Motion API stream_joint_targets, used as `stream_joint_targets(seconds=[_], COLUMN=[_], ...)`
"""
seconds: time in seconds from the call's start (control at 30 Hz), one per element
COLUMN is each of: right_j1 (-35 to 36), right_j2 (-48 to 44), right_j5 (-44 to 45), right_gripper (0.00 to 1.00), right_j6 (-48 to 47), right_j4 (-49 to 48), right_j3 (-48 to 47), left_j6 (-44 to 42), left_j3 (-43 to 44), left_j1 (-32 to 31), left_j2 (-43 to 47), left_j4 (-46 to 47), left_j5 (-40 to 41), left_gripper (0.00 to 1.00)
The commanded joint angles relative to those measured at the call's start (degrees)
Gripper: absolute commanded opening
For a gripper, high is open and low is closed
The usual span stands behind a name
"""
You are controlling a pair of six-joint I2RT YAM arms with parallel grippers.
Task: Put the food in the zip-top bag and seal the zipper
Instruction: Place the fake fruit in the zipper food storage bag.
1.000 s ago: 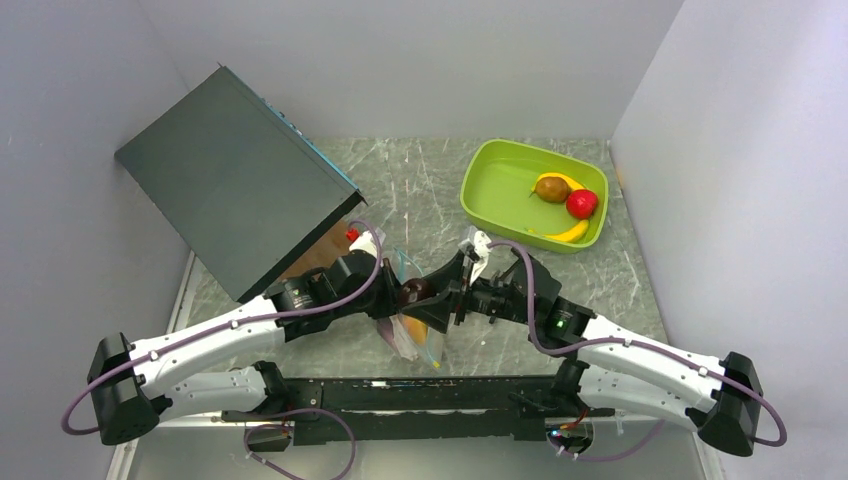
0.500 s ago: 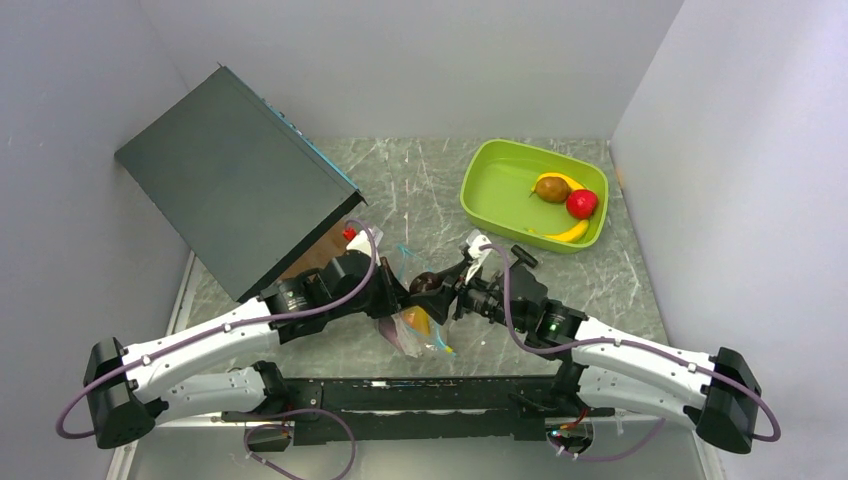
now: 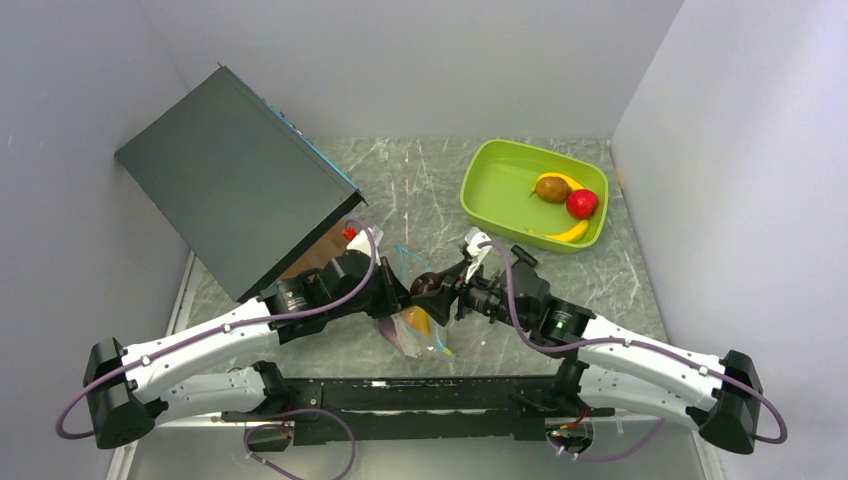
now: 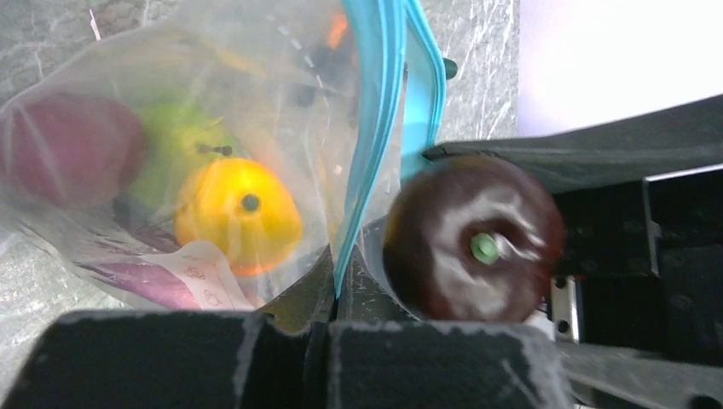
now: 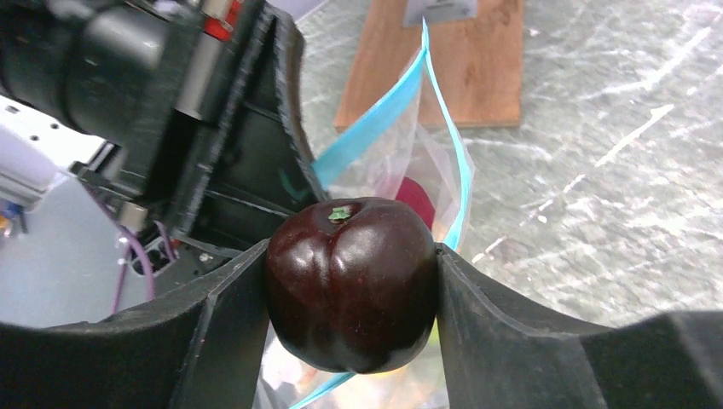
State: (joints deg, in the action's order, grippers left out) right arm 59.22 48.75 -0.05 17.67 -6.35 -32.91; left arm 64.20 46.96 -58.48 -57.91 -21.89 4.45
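Observation:
My right gripper [image 3: 432, 288] is shut on the dark plum [image 5: 351, 281], also seen in the top view [image 3: 425, 284] and the left wrist view [image 4: 473, 250]. It holds the plum just above the open mouth of the zip-top bag [image 3: 415, 325]. My left gripper [image 3: 396, 292] is shut on the bag's blue-green zipper [image 4: 367, 145] at one side and holds the bag up. Inside the bag are an orange [image 4: 239, 213], a green apple [image 4: 179, 149] and a purple fruit [image 4: 68, 149]. The zipper stands open in the right wrist view [image 5: 401, 111].
A lime-green tray [image 3: 500, 165] at the back right holds a brown pear [image 3: 551, 189], a red fruit [image 3: 582, 204] and yellow bananas [image 3: 570, 232]. A dark box [image 3: 230, 180] leans at the back left. A wooden board [image 5: 435, 68] lies behind the bag.
My right gripper carried the plum down to the bag's mouth, and the left gripper lifted the bag edge slightly. Little has moved in the last half second.

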Motion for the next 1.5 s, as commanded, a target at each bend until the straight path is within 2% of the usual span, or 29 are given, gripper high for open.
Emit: stream_joint_targets(seconds=[0.0,0.07,0.17,0.27,0.33,0.43,0.57,0.67,0.77,1.1,1.33,1.47], right_j1=[0.6,0.5,0.5,0.4,0.5,0.5,0.5,0.5,0.6,4.6,5.3,5.7], right_j2=[-2.0,-3.6,-4.5,-2.0,0.9,3.6,4.0,3.8,4.7,6.7,5.5,6.5], right_j5=[-4.5,-6.4,-11.7,-21.6,-24.8,-23.6,-17.4,-13.7,-6.9,23.8,19.5,15.0], right_gripper=[0.6,0.52,0.46,0.38,0.31,0.25,0.2,0.2,0.2,0.17,0.2,0.37], right_j6=[1.4,2.1,4.8,5.5,4.1,0.9,-0.7,-0.7,-0.5,-0.3,2.1,0.8], right_j4=[0.1,-1.7,-4.6,-9.1,-7.9,-5.6,-3.3,-2.4,3.2,25.3,23.8,23.6], right_j3=[-4.3,-4.3,-4.1,-2.8,-3.5,-3.6,-2.0,-0.1,-1.0,-11.9,-13.9,-15.2], left_j6=[0.2,0.3,-0.1,-1.0,-1.8,-2.8,-3.7,-4.0,-4.0,-2.9,-3.3,-3.0], left_j3=[0.6,0.3,0.7,1.3,1.4,0.2,-1.4,-1.5,-1.7,-0.9,0.4,-0.2], left_j1=[-0.2,-0.3,-0.3,-0.3,-0.3,-0.3,-0.3,-0.3,-0.2,-0.3,-0.3,-0.2], left_j2=[0.1,0.1,0.6,1.1,1.5,2.6,4.7,6.3,7.3,6.1,4.6,5.3], left_j4=[1.9,1.7,1.7,1.5,1.5,3.4,4.1,3.1,2.4,-1.1,-1.6,-1.0], left_j5=[0.4,0.2,0.0,-0.1,-0.4,-1.8,-1.6,-0.8,-0.1,2.1,1.4,1.6], left_gripper=[0.0,0.0,0.0,0.0,0.0,0.0,0.0,0.0,0.0,0.0,0.0,0.0])
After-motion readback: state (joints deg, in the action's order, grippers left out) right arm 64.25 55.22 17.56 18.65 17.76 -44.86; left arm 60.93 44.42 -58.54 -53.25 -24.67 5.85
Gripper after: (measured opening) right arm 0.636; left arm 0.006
